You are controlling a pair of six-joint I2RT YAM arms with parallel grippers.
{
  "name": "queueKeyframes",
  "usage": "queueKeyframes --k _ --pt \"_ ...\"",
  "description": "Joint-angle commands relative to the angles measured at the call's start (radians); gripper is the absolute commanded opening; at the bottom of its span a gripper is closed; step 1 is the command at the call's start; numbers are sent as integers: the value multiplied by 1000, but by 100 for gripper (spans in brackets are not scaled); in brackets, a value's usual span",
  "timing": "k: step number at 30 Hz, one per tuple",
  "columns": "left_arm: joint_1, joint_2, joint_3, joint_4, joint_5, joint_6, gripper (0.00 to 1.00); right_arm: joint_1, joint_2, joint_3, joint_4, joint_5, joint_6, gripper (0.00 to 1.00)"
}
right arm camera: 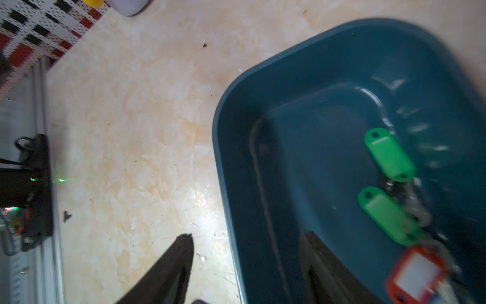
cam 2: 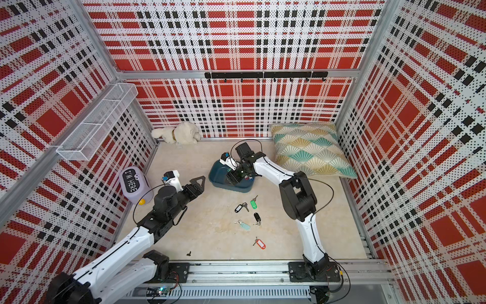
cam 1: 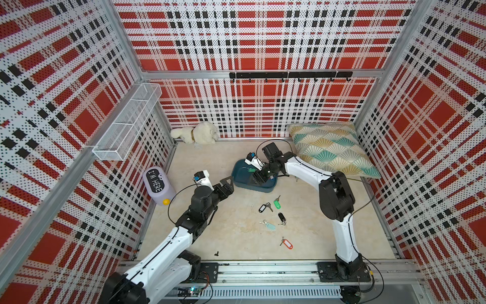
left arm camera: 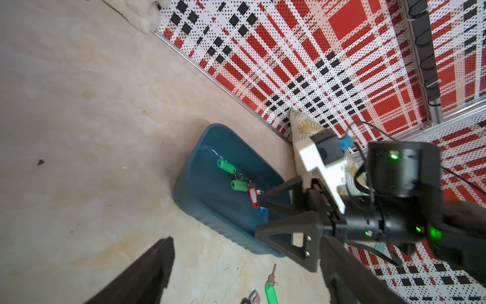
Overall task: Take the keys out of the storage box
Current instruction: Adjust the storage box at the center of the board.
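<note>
Keys point(right arm camera: 389, 215), green- and red-tagged metal, lie in the teal plastic storage box point(right arm camera: 236, 163); open right hand point(left arm camera: 257, 217) astride its wall must reach them.

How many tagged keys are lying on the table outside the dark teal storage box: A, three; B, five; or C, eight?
B: five lie on the table: a green-tagged key, a windowed black-tagged key, a plain black-tagged key, a pale teal-tagged key and a red-orange-tagged key.

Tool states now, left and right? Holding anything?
Left tool: open, empty.
Right tool: open at the box, holding nothing.
</note>
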State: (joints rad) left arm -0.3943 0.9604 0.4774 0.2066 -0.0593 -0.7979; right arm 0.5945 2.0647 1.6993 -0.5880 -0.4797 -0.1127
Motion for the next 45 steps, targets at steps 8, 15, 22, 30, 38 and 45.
queueKeyframes --k 8,15,22,30,38,45 --pt "48 493 312 101 29 180 92 -13 -487 -618 430 420 559 95" --pt "115 704 397 129 53 192 92 -32 -412 -643 446 413 632 94" --pt "104 825 452 161 116 184 92 -56 -307 -567 444 374 640 91" --pt "69 806 395 200 129 136 92 -62 -198 -460 442 322 632 91" --pt "15 753 304 240 152 73 91 -83 -157 -402 415 329 605 91" --pt "30 604 207 233 133 55 91 -94 -219 -359 288 518 505 90"
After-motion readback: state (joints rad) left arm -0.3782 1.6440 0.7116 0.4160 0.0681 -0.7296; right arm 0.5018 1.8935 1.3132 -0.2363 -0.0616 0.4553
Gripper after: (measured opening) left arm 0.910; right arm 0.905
